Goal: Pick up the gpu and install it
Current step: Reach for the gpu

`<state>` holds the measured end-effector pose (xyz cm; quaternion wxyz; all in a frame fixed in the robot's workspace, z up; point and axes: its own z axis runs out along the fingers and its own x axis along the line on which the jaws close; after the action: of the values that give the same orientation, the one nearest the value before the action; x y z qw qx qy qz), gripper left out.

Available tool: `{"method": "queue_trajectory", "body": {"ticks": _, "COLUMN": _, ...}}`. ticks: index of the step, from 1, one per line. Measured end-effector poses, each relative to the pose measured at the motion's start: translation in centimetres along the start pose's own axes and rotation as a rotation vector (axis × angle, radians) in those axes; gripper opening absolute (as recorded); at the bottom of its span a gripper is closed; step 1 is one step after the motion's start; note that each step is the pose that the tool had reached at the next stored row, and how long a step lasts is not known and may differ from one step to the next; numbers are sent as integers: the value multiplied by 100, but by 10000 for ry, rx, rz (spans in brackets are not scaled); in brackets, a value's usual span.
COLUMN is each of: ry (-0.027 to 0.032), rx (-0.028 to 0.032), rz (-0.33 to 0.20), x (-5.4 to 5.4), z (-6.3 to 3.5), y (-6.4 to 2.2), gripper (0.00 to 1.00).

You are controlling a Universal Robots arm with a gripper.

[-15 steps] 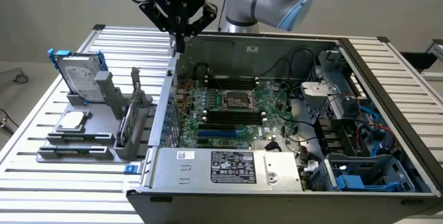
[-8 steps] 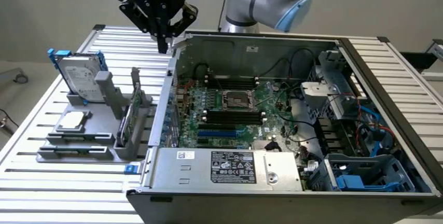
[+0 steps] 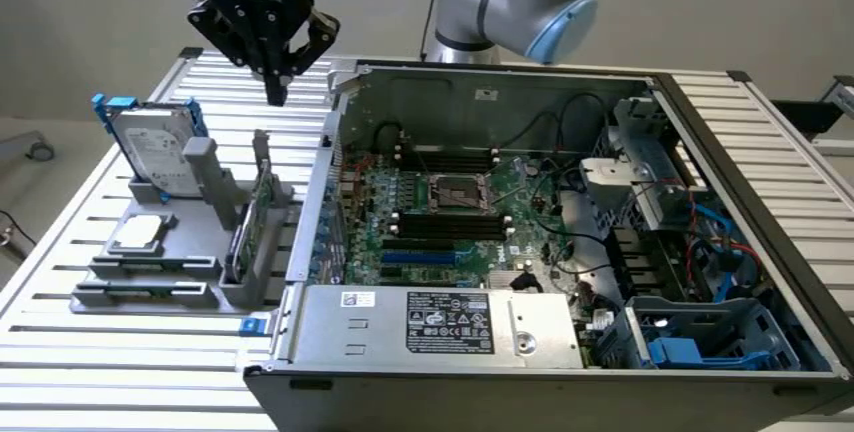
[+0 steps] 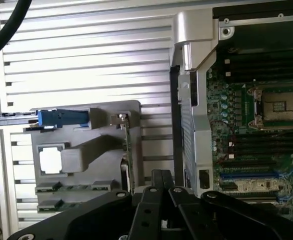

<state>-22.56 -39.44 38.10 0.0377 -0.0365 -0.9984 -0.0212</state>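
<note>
While the gpu (thin, green) stands upright, the pincer hangs closed.

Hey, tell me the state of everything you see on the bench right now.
gpu: on edge in grey holder, untouched.
gripper: shut, empty, in the air.
hard drive: upright in holder.
square chip: flat on holder.
computer case: side open, motherboard exposed.

Under me stretches a slatted metal table. Directly on it sit a grey parts rack (toward the exterior view's left) and, just beside it, an open computer case, lying on its side.
</note>
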Motion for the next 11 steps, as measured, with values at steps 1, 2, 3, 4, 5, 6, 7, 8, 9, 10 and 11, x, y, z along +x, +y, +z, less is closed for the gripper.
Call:
{"method": "queue_trajectory", "body": {"ticks": 1, "ry": 16, "rx": 3, "rz": 2, "x": 44, "z": 10, "y": -1, "gripper": 11}}
{"method": "queue_trajectory", "body": {"ticks": 2, "ry": 34, "rx": 6, "rz": 2, "x": 90, "z": 21, "y": -2, "gripper": 11}}
{"method": "queue_trajectory", "body": {"ticks": 3, "ry": 52, "rx": 9, "rz": 2, "x": 134, "z": 31, "y": -4, "gripper": 11}}
{"method": "queue_trajectory", "body": {"ticks": 4, "ry": 73, "rx": 13, "rz": 4, "x": 179, "z": 40, "y": -5, "gripper": 11}}
{"method": "queue_trajectory", "body": {"ticks": 5, "ry": 94, "rx": 17, "rz": 6, "x": 223, "z": 49, "y": -6, "gripper": 11}}
{"method": "queue_trajectory", "body": {"ticks": 6, "ry": 117, "rx": 20, "rz": 7, "x": 268, "z": 58, "y": -7, "gripper": 11}}
{"method": "queue_trajectory", "body": {"ticks": 7, "ry": 146, "rx": 25, "rz": 7, "x": 316, "z": 67, "y": -8, "gripper": 11}}
{"method": "queue_trajectory", "body": {"ticks": 8, "ry": 175, "rx": 32, "rz": 9, "x": 361, "z": 75, "y": -8, "gripper": 11}}
{"method": "queue_trajectory", "body": {"ticks": 9, "ry": 204, "rx": 38, "rz": 11, "x": 406, "z": 83, "y": -8, "gripper": 11}}
{"method": "queue_trajectory", "body": {"ticks": 10, "ry": 234, "rx": 45, "rz": 14, "x": 450, "z": 90, "y": -8, "gripper": 11}}
{"method": "queue_trajectory", "body": {"ticks": 11, "ry": 267, "rx": 54, "rz": 15, "x": 495, "z": 97, "y": -8, "gripper": 11}}
